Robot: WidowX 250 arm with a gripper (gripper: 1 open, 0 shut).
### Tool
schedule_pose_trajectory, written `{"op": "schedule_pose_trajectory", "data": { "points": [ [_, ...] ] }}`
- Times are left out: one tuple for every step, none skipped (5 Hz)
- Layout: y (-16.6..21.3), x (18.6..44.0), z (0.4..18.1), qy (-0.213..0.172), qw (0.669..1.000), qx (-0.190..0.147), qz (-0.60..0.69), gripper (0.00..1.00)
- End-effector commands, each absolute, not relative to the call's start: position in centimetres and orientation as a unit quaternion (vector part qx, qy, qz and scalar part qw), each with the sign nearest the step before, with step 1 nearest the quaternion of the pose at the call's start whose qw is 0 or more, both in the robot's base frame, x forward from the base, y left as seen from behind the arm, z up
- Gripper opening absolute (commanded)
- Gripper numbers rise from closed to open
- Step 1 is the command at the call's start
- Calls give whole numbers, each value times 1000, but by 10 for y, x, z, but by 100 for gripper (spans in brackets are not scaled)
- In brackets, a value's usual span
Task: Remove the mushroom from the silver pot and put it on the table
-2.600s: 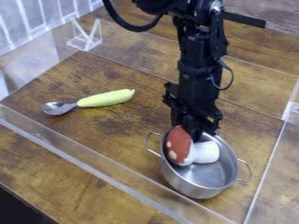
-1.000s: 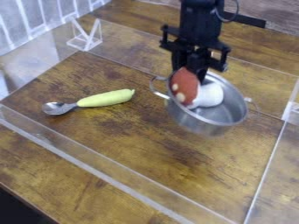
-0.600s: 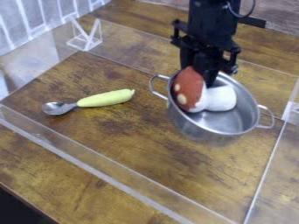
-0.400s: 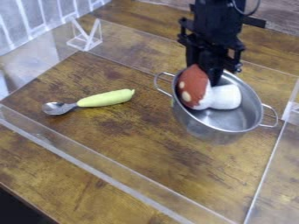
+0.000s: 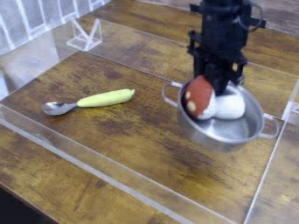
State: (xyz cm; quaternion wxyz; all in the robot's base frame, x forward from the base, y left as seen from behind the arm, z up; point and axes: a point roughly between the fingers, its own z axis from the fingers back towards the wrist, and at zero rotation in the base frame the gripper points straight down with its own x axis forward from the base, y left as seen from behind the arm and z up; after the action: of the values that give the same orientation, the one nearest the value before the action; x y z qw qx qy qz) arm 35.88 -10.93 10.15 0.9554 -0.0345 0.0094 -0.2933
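Note:
The mushroom [image 5: 200, 96], with a reddish-brown cap and a white stem, lies inside the silver pot [image 5: 229, 140] at the right of the table [image 5: 117, 144]. My gripper [image 5: 215, 84] comes straight down from above and is shut on the mushroom at the cap end. The pot sits tilted around the mushroom, its rim up by my fingers. One loop handle shows at the left and one at the right. I cannot tell whether the pot's base rests on the wood.
A small metal spoon [image 5: 59, 108] with a yellow-green handle lies at the left. Clear acrylic walls [image 5: 70, 153] bound the tabletop, and a clear stand [image 5: 84, 35] is at the back left.
My gripper, the mushroom and the pot have all shifted together to the right and slightly toward the front. The grip stays shut.

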Motion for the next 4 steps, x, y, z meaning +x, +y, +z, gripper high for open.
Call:
{"op": "schedule_pose_trajectory", "data": {
  "points": [
    [-98, 350, 137, -38, 962, -25, -270, 0],
    [-93, 347, 140, -36, 962, -20, -268, 0],
    [-87, 351, 149, -37, 963, -21, -264, 0],
    [-82, 355, 153, -37, 964, -24, -261, 0]
  ]
}}
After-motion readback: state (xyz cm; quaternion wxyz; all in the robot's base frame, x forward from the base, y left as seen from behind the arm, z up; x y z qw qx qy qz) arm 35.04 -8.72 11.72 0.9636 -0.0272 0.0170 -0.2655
